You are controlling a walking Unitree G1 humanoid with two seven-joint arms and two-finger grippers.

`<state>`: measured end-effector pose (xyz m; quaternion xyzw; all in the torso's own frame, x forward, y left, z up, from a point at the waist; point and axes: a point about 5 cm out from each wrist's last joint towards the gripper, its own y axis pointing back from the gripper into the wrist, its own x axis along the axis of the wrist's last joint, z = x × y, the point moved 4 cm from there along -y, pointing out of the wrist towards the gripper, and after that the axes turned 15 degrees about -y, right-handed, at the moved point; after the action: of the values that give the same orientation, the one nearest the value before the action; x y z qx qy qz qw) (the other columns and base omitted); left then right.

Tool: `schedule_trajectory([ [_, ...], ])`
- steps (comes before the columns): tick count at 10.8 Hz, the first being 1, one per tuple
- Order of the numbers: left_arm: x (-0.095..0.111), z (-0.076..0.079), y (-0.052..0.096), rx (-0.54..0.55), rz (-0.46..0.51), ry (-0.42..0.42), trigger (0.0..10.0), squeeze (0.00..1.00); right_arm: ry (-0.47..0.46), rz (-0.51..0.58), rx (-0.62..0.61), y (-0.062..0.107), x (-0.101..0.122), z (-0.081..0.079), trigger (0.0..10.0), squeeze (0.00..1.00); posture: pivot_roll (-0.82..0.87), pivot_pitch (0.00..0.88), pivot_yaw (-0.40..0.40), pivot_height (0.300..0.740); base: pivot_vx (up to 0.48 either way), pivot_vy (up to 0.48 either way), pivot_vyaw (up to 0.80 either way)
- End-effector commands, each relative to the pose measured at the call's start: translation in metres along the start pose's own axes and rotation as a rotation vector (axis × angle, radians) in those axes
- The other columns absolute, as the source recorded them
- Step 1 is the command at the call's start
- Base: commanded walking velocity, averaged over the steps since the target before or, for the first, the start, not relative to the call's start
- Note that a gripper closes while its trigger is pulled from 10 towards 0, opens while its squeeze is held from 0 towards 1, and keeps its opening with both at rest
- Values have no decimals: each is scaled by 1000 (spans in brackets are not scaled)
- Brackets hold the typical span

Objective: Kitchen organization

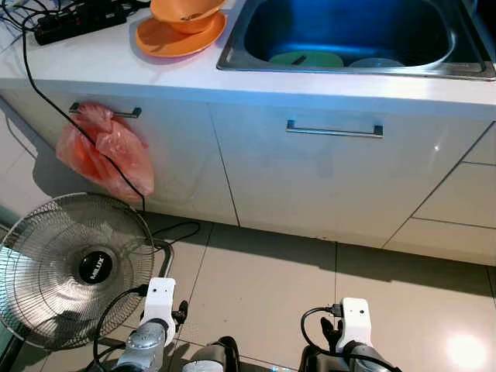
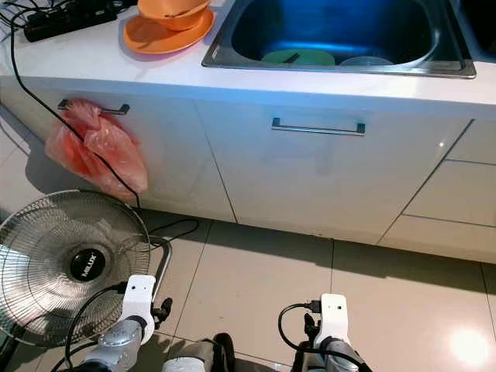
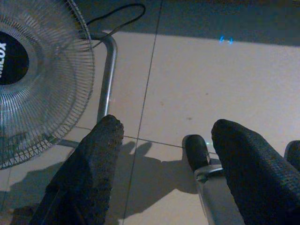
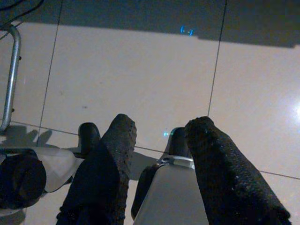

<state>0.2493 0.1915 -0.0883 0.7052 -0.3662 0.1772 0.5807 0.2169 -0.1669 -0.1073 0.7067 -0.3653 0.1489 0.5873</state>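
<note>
- A stainless-steel sink is sunk into a smooth white counter; a green plate and a pale blue dish lie flat on its basin floor.
- To the sink's left, an orange bowl sits on an orange plate, near a black power strip whose cable trails down the cabinet front.
- A crinkled red plastic bag hangs from the left cabinet's slim metal handle; a second bar handle crosses the glossy white door below the sink.
- A round wire-grille fan stands on pale glossy floor tiles.
- The left gripper hangs low over the tiles with its rough-textured black fingers spread apart, holding nothing; its wrist view picks up the fan's chrome tube base.
- The right gripper likewise hangs over bare tile, fingers parted and empty.
</note>
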Motion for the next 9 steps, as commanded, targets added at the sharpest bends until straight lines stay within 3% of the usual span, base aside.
schedule_trajectory([
  [1,-17,-4,4,12,-51,12,10000,0,-4,-42,-4,2,-12,0,10000,0,62,203,126,740,0,0,0],
  [9,-16,-5,3,14,-51,11,10000,0,0,-45,2,1,-12,-2,10000,0,66,197,127,740,0,0,0],
])
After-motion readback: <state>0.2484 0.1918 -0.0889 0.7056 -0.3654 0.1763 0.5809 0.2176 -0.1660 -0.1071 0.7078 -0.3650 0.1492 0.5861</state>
